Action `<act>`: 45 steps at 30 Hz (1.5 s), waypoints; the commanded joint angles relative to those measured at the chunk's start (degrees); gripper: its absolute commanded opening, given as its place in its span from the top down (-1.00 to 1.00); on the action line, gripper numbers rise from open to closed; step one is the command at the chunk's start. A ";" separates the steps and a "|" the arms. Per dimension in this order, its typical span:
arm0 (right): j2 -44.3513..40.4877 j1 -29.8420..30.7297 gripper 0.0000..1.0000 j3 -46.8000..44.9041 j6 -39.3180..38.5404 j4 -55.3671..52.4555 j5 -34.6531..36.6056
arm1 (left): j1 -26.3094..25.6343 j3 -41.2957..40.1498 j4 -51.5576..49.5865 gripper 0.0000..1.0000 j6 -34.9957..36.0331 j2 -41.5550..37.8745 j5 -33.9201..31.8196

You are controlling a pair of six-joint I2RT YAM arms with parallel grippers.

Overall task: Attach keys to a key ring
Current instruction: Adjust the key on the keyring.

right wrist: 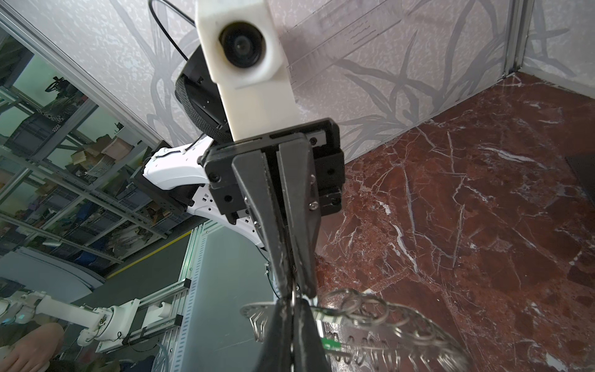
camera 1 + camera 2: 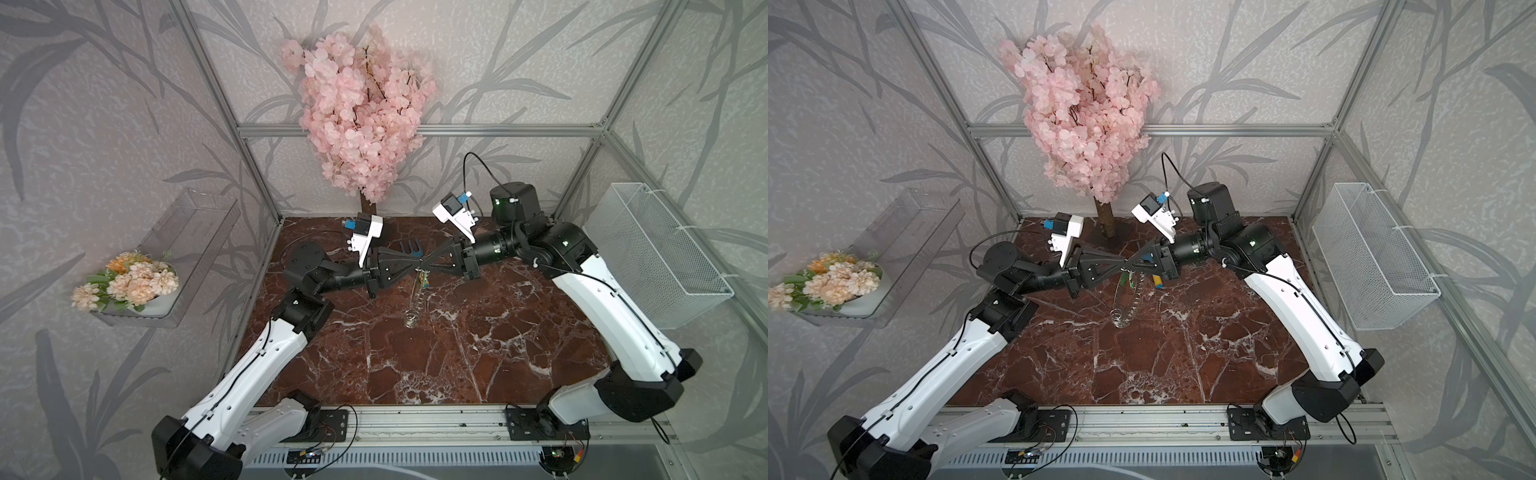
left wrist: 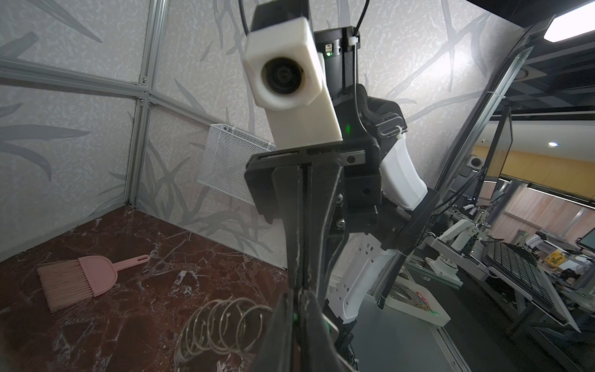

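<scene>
- Left gripper point(image 2: 416, 266) is clenched, its jaws pressed together tip to tip against the other arm's, above the middle of the marble table point(image 2: 478, 374). What it pinches is too small to make out; a fleck of green between its fingers in its own wrist view suggests the key's tag.
- Key ring point(image 2: 410, 319) hangs edge-on below that meeting point, tilted, with its fringe of split rings point(image 3: 222, 325) showing beside the left fingers. Whether its lower rim touches the table I cannot tell.
- Key point(image 2: 1130, 284), with its pale green tag, sits at the upper rim of the disc, right under the two sets of tips.
- Right gripper point(image 2: 428, 265) is clamped too, and by its wrist view it appears to grasp the disc's upper rim.
- Blue toy fork point(image 2: 411, 248) lies on the table just behind the pinch point, apart from it.
- Risks, as I judge them:
  - so small a bite on thin metal could slip, dropping the key or letting the disc swing away;
  - pulling the arms apart or twisting could wrench the disc from the right jaws;
  - a split ring that is not pried open would simply deflect the key;
  - tips this close may collide.
</scene>
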 commanded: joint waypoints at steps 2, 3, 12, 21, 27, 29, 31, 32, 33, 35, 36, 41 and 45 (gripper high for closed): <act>-0.19 0.46 1.00 1.63 0.22 2.19 -1.42 | -0.06 0.60 1.21 1.00 0.21 -0.09 0.01; -0.27 0.47 1.00 1.41 0.47 2.59 -1.42 | -0.06 0.47 1.25 1.00 0.25 -0.26 -0.29; -2.64 0.40 0.03 -2.14 3.56 7.81 0.32 | -0.78 -2.93 7.68 1.00 -1.24 -2.81 -4.66; -8.61 -2.06 -0.27 -13.36 15.15 25.75 0.34 | -1.17 -5.88 18.46 1.00 -7.73 -3.24 -8.44; -10.08 -2.05 -0.19 -18.57 22.36 36.37 -0.95 | -1.54 -6.95 22.80 1.00 -10.35 -3.68 -11.56; -9.94 -2.06 -0.13 -19.07 23.36 37.78 -0.98 | -1.73 -7.22 23.73 1.00 -10.81 -3.87 -12.49; -9.76 -2.06 -0.06 -19.49 24.10 38.84 -1.06 | -1.78 -7.09 23.86 1.00 -10.78 -3.88 -12.81; -9.76 -2.06 -0.03 -19.70 24.51 39.53 -1.16 | -1.86 -6.99 23.77 1.00 -10.75 -3.92 -12.89; -9.76 -2.06 0.00 -19.83 24.75 40.04 -1.24 | -1.87 -6.96 23.70 1.00 -10.82 -3.92 -12.98; -9.67 -2.06 0.09 -20.02 25.27 40.81 -1.64 | -1.90 -6.94 23.37 1.00 -10.65 -3.96 -13.11; -9.58 -2.06 0.13 -19.99 25.38 40.99 -1.89 | -1.85 -6.96 23.24 1.00 -10.44 -3.95 -13.21; -9.58 -2.06 0.31 -20.56 27.05 42.87 -3.53 | -1.95 -6.96 22.73 1.00 -10.13 -3.87 -13.45; -9.49 -2.05 0.35 -20.58 27.56 42.76 -3.97 | -1.92 -6.81 22.56 1.00 -9.92 -3.87 -13.61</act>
